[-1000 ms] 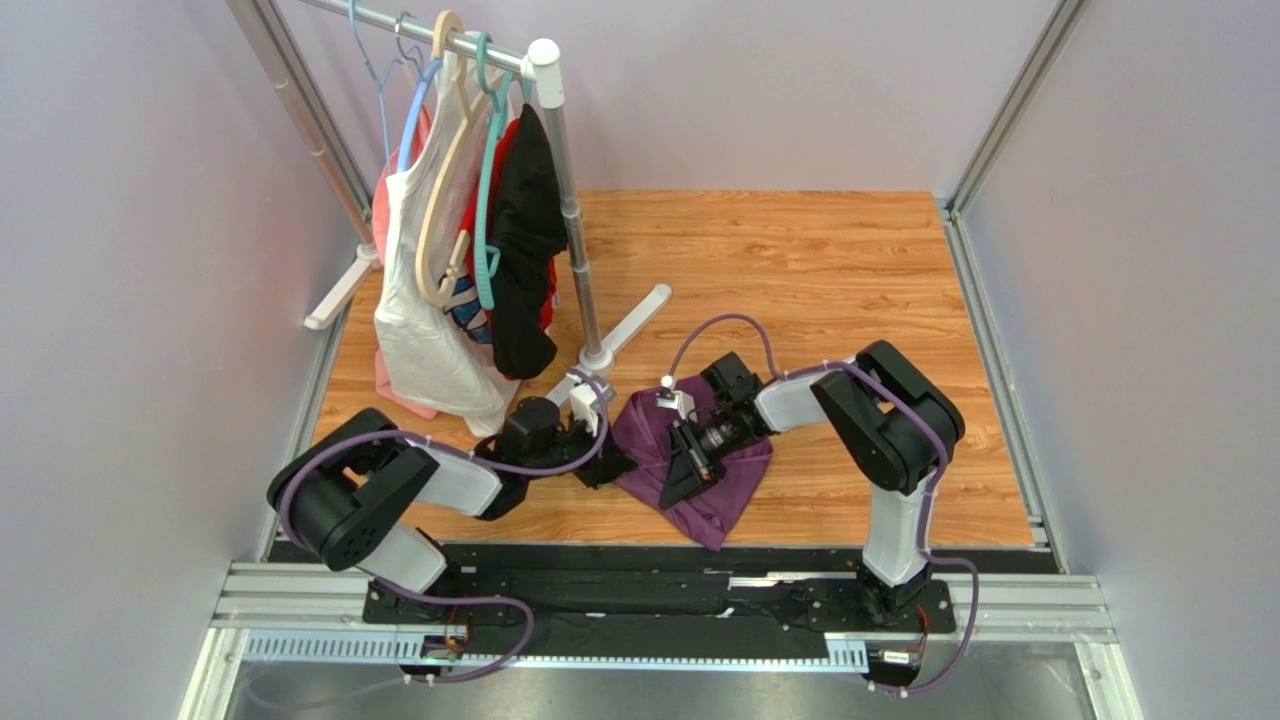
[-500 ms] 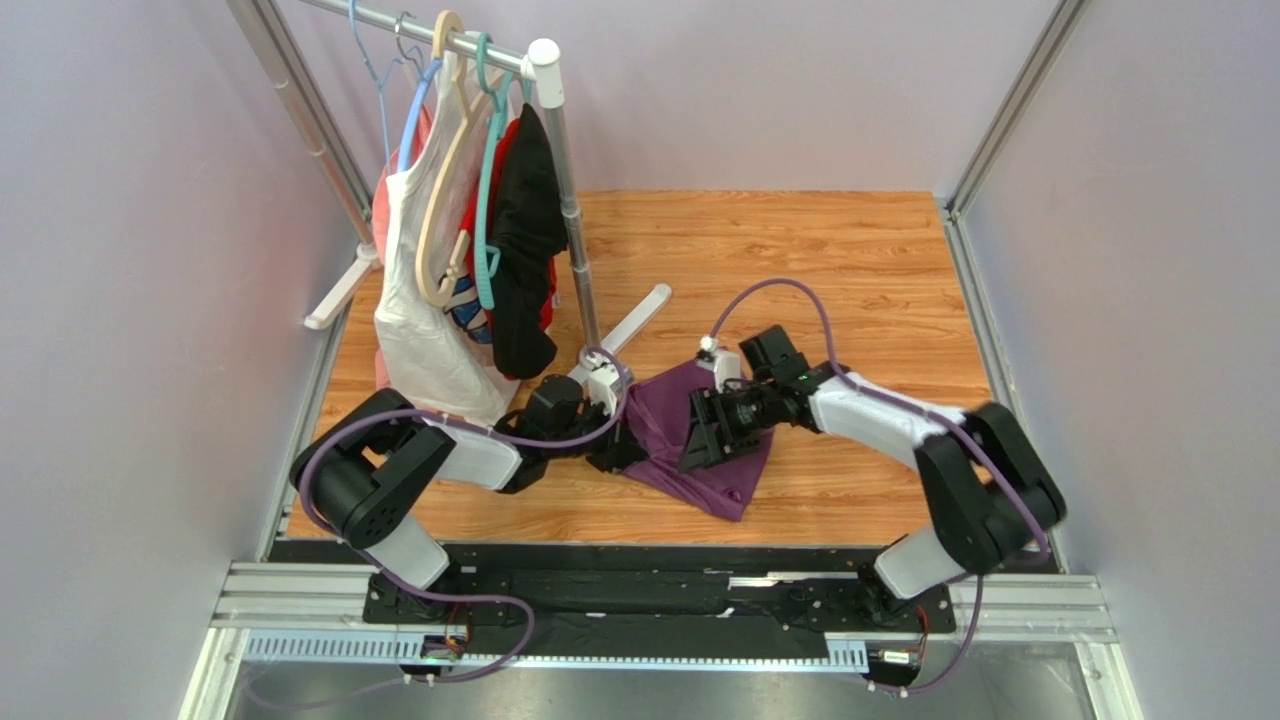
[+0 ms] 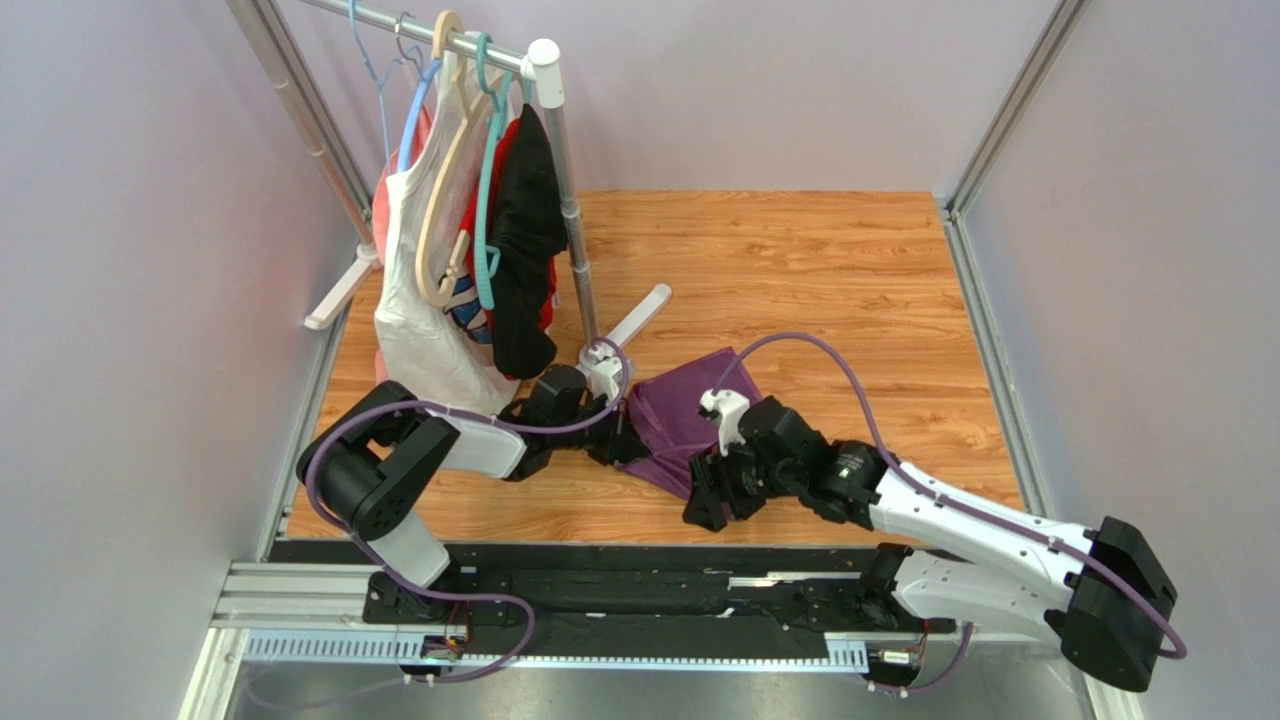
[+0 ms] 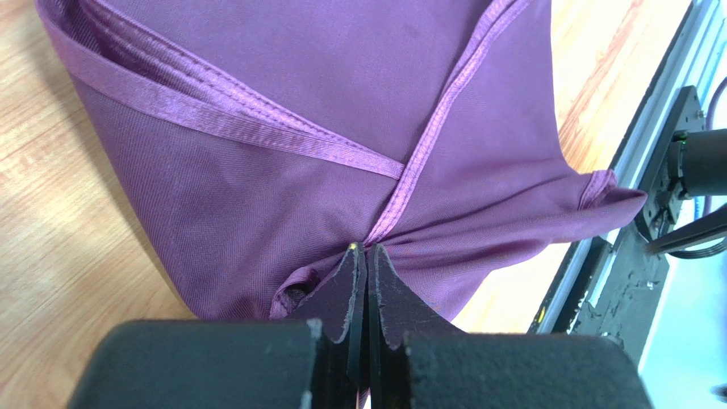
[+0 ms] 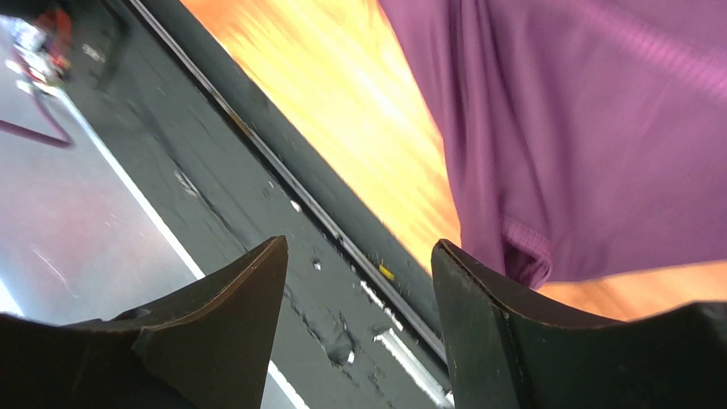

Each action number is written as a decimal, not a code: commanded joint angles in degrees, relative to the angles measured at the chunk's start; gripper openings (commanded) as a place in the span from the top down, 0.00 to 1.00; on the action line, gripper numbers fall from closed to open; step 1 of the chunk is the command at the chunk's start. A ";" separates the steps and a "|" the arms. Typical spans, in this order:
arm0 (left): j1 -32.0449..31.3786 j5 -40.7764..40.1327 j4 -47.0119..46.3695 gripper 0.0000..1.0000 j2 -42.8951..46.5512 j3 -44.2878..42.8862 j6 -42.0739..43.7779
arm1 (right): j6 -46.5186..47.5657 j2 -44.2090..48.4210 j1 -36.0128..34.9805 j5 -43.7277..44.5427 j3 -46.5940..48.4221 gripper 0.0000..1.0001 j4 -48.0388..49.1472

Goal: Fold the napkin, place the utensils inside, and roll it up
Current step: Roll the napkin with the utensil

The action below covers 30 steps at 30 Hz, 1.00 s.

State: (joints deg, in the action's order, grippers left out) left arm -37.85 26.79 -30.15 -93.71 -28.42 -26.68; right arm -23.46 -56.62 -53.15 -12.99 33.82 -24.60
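The purple napkin (image 3: 684, 413) lies crumpled on the wooden table, near its front edge. My left gripper (image 3: 618, 441) is shut on the napkin's left side. In the left wrist view its fingertips (image 4: 367, 250) pinch a hem of the napkin (image 4: 341, 128) where two seams meet. My right gripper (image 3: 706, 503) hangs low over the napkin's near corner. Seen from the right wrist, that gripper (image 5: 358, 247) stands open with nothing between its fingers, and the napkin (image 5: 597, 128) lies just beyond its right finger. The utensils are out of view.
A garment rack with white, red and black clothes on hangers (image 3: 466, 255) stands at the back left; its white foot (image 3: 631, 320) reaches toward the napkin. A black rail (image 3: 676, 567) runs along the table's near edge, under the right gripper. Walls close both sides.
My right gripper has opened, let go of the napkin and risen a little. The left gripper has closed fully on the napkin's left side.
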 commanded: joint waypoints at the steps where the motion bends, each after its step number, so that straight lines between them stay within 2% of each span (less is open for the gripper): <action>1: 1.55 -1.92 12.48 1.00 -2.27 1.01 1.98 | -5.45 -2.61 -2.05 5.52 -1.39 0.34 2.54; 14: 1.81 -2.09 16.53 1.00 -1.47 -0.49 4.09 | -1.41 -12.36 -1.61 15.17 -0.78 0.33 2.19; 22: 1.81 -1.21 16.97 1.00 -2.26 -1.37 4.44 | -0.35 -11.67 -2.40 18.00 1.41 0.34 -0.18; 27: 1.81 -0.69 19.43 1.00 -4.11 -3.47 5.58 | 1.14 -9.82 -7.84 20.63 6.59 0.33 -4.22; 30: 1.90 -0.51 20.31 1.00 -4.46 -4.35 6.02 | 2.98 -10.79 -12.85 25.72 9.59 0.33 -3.97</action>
State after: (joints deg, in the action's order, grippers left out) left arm -36.14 30.13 -20.86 -94.72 -33.32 -24.91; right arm -23.70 -68.10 -61.01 6.04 37.71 -28.60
